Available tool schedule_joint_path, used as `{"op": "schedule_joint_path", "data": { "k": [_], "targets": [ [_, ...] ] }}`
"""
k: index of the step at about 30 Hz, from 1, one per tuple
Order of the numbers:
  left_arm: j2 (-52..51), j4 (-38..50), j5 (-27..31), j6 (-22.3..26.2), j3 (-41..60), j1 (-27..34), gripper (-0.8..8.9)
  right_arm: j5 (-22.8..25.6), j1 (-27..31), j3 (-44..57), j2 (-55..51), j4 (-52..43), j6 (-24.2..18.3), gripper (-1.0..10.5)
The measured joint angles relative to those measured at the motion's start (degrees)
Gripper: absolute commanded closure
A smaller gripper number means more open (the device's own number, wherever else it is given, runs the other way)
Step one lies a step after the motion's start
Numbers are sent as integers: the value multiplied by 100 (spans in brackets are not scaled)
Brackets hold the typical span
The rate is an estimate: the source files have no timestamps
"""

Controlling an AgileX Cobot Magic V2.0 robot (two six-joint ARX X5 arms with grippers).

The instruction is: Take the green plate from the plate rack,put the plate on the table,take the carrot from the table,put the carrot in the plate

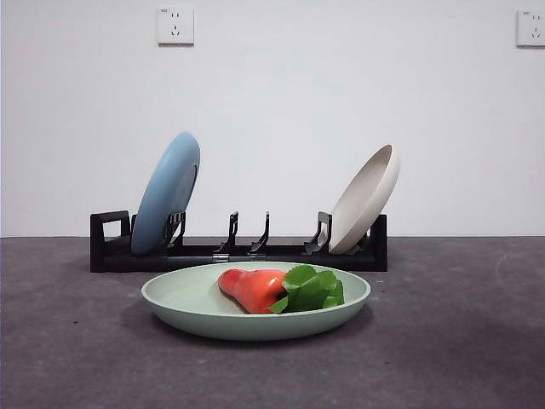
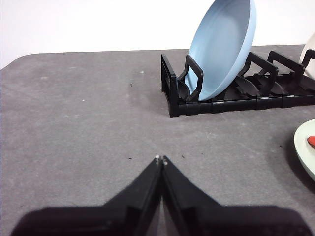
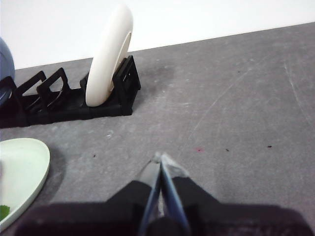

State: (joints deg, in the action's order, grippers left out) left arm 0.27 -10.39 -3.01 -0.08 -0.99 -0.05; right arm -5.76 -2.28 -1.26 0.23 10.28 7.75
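The green plate [image 1: 196, 302] lies flat on the table [image 1: 68, 358] in front of the plate rack [image 1: 281, 252]. The carrot [image 1: 252, 288] rests inside the plate, its green leaves [image 1: 312, 289] pointing right. Both arms are out of the front view. My left gripper [image 2: 161, 160] is shut and empty over bare table, left of the rack [image 2: 236, 93], with the plate's edge [image 2: 304, 147] at the side. My right gripper [image 3: 160, 158] is also shut and empty, right of the plate [image 3: 24, 167] and rack [image 3: 64, 101].
A light blue plate [image 1: 167, 192] leans in the rack's left slots and a cream plate [image 1: 366, 198] in its right end. The rack's middle slots hold nothing. A white wall stands behind.
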Motion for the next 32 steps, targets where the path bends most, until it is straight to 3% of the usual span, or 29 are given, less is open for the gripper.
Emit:
{"op": "schedule_joint_path", "data": {
  "k": [32],
  "targets": [
    [0, 0, 0, 0, 0, 0, 817, 0, 0, 0, 0, 0, 61, 945]
  ]
}}
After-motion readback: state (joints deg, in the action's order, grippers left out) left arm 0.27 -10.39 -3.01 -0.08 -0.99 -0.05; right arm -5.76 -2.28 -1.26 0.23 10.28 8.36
